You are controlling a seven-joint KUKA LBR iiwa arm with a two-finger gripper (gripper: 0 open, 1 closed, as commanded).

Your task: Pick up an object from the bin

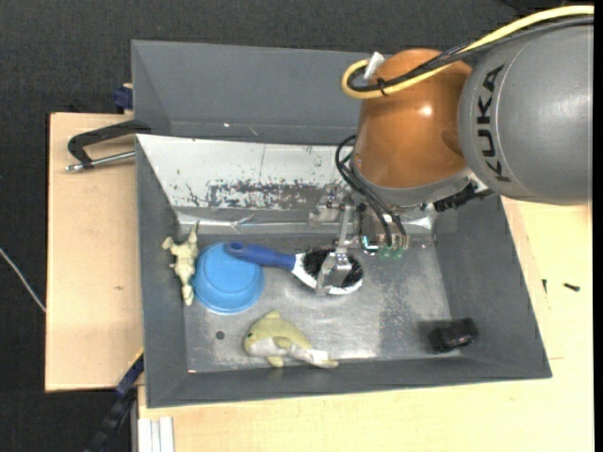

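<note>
Our gripper (335, 273) was down on the floor of the bin (471, 281), near its middle, with its tip against a round black-and-white head (311, 264). The metal tip and that dark shape ran together from above, so we could not tell whether the gripper was open, closed or already gripping. From the head a blue handle (267, 255) ran left to touch a blue cup (226, 281) lying just beside it; we took head and handle for one utensil.

Farther out, a pale toy figure (182, 257) lay against the left wall, touching the cup. A yellowish soft toy (281, 340) sat near the front wall, and a small black block (450, 334) rested well apart at the front right. Above it all hung the arm's orange cover (410, 121).

We judged the step in hand to be the grasp itself, at the bottom of the reach. The next move called for a firm closing on the head, then a straight lift. The long handle might swing, tip the utensil loose or drag the cup along.
</note>
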